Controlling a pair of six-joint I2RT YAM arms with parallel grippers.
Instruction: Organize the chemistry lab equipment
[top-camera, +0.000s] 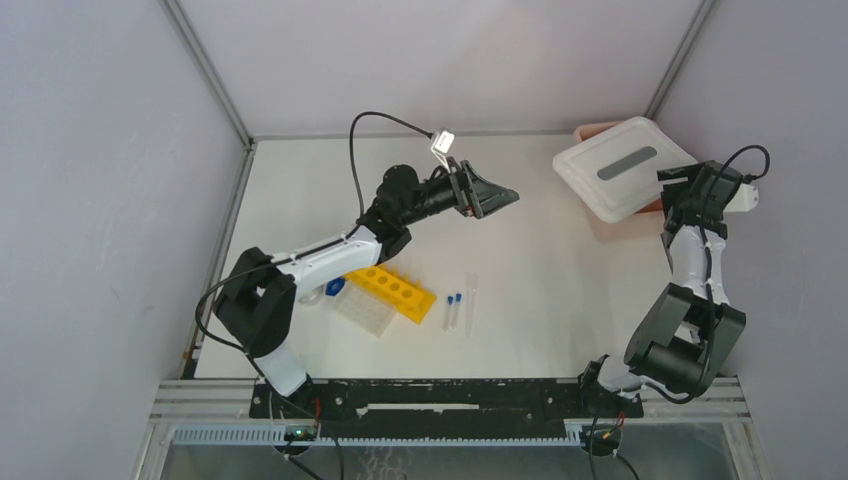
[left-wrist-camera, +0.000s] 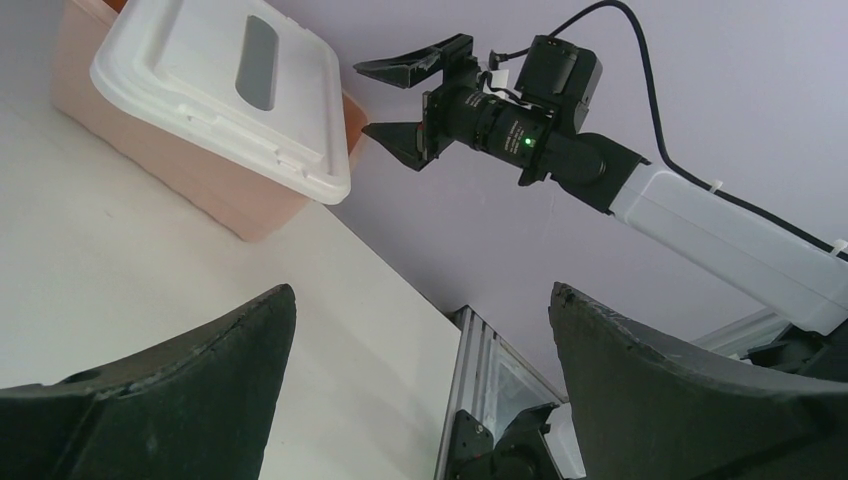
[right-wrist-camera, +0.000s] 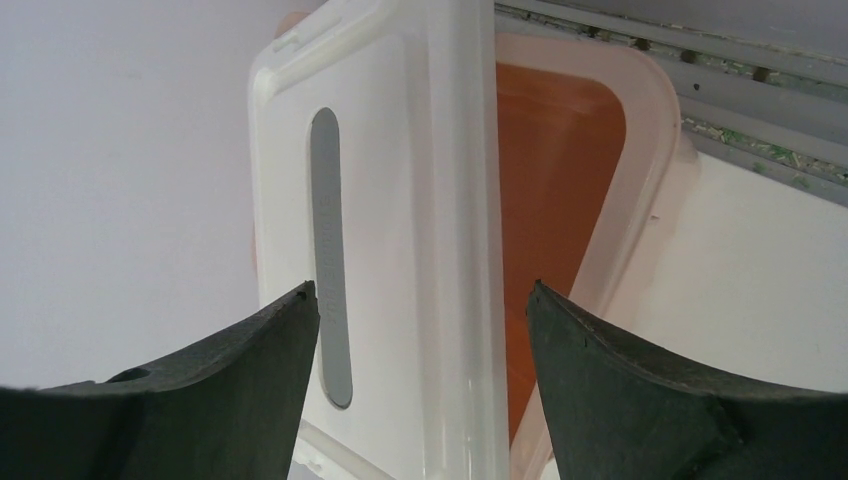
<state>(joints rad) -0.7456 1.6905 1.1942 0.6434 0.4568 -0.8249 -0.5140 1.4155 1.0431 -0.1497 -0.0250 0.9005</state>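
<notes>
Holdings, as I see them:

1. My left claw: released, jaws wide apart, nothing between them. It hangs over the far middle of the table, pointing right. From its own camera, both fingers frame some bare tabletop, the metal rail at its edge and part of my right arm.
2. My right claw: also released and empty. It is at the far right, pointing left at the lid.
3. Yellow rack: lies flat at the near left, with a row of holes on top. It is nearer than my left claw, beside my left forearm and well apart from my right claw.
4. Well plate: clear and gridded, touching the rack's near-left side.
5. Blue-topped piece: at the plate's far-left corner; too small to say more.
6. Blue-capped vials: two, lying side by side just right of the rack.
7. Clear tube: thin, lying just right of the vials.
8. Pink box: in the far right corner. Its white lid has a grey slot and sits askew. My right wrist camera shows the open orange inside beside the lid.
</notes>
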